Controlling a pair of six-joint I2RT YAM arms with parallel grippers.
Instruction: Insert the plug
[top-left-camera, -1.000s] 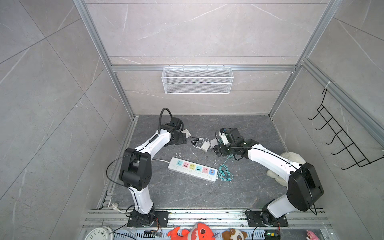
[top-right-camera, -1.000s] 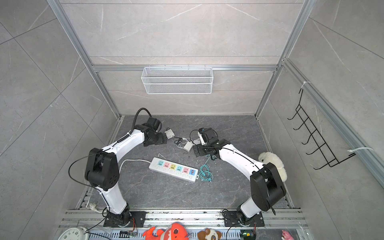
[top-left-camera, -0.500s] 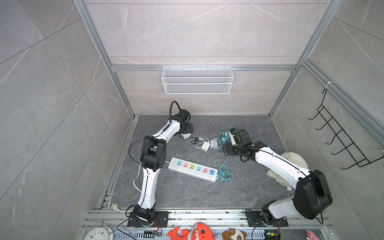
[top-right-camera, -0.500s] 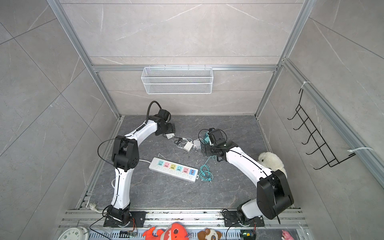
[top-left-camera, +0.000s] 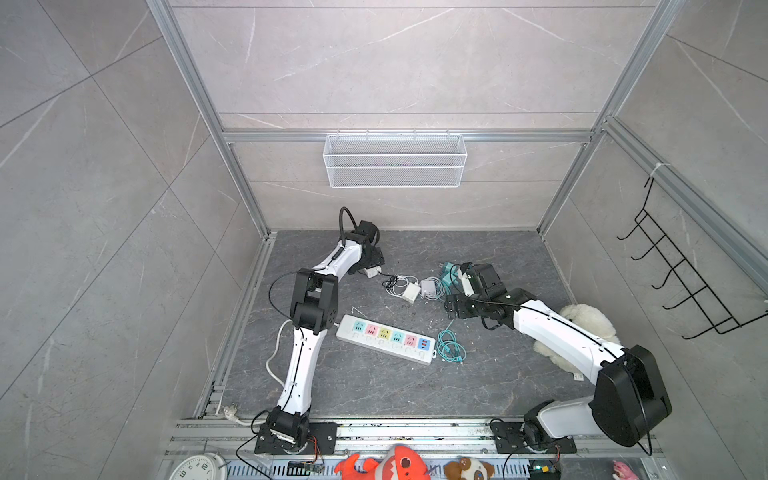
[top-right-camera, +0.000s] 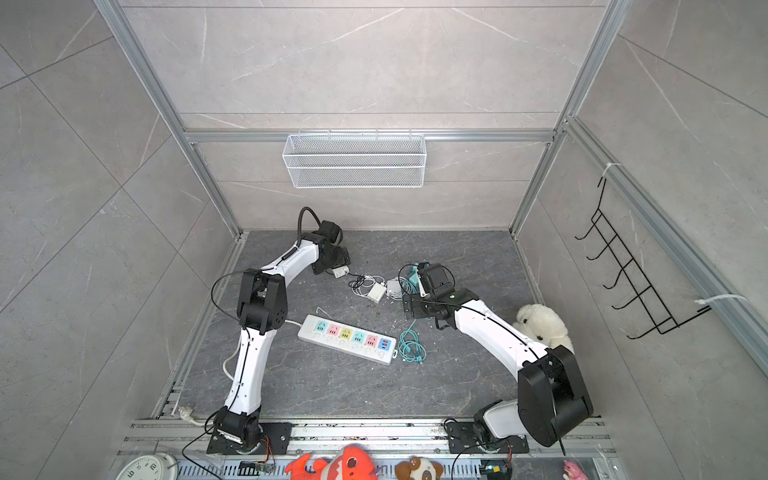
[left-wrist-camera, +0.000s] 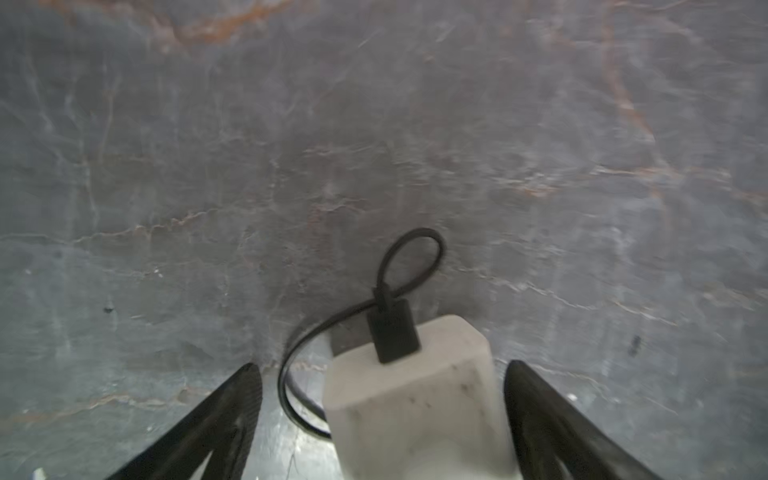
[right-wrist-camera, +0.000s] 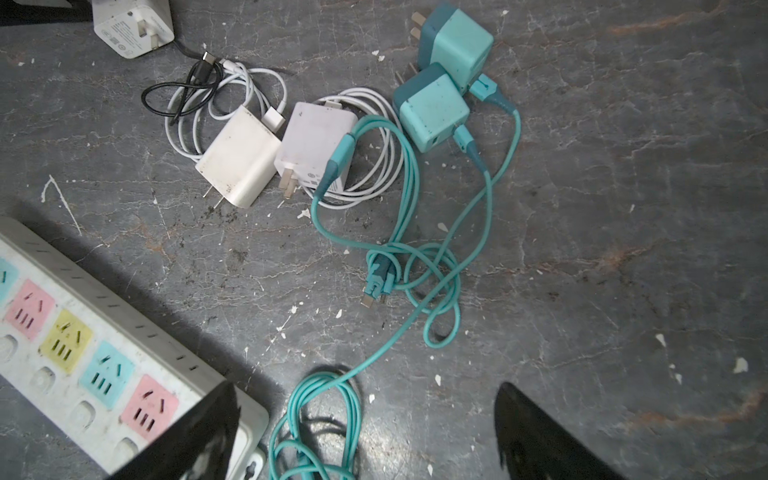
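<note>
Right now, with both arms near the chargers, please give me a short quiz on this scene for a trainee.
1. True or false: no charger is plugged into the power strip.
2. How many teal chargers lie on the floor? A one, B two, C four.
3. Fill in: the left gripper has open jaws on either side of a white charger whose cable is ____.
Key: 1 true; 2 B; 3 black.
</note>
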